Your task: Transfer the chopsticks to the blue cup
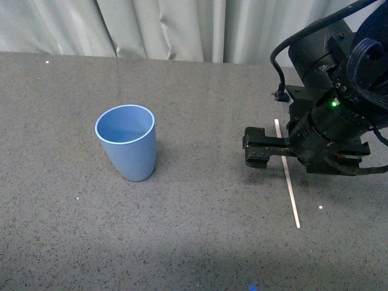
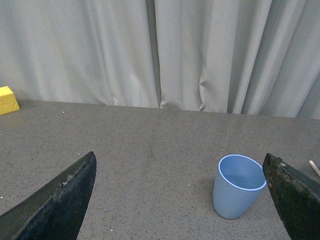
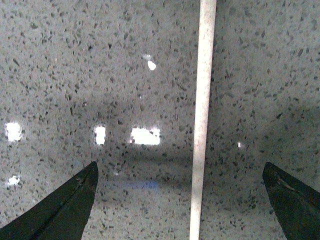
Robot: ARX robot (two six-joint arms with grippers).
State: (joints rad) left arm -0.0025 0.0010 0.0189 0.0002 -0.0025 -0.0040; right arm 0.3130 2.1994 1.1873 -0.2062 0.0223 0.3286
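Observation:
The blue cup (image 1: 127, 142) stands upright and empty on the grey speckled table, left of centre. The chopstick (image 1: 288, 180) lies flat on the table at the right, running near to far. My right gripper (image 1: 257, 147) is open and hangs low over the stick's middle. In the right wrist view the stick (image 3: 202, 120) lies between the open fingers, touching neither; the right gripper (image 3: 182, 200) is just above the table. My left gripper (image 2: 182, 200) is open and empty, out of the front view. Its wrist view shows the cup (image 2: 238, 186) ahead, close to one finger (image 2: 295, 195).
A yellow block (image 2: 7, 99) sits at the far table edge in the left wrist view. Grey curtains (image 1: 170, 27) hang behind the table. The right arm's black body and cable (image 1: 339, 85) fill the right side of the front view.

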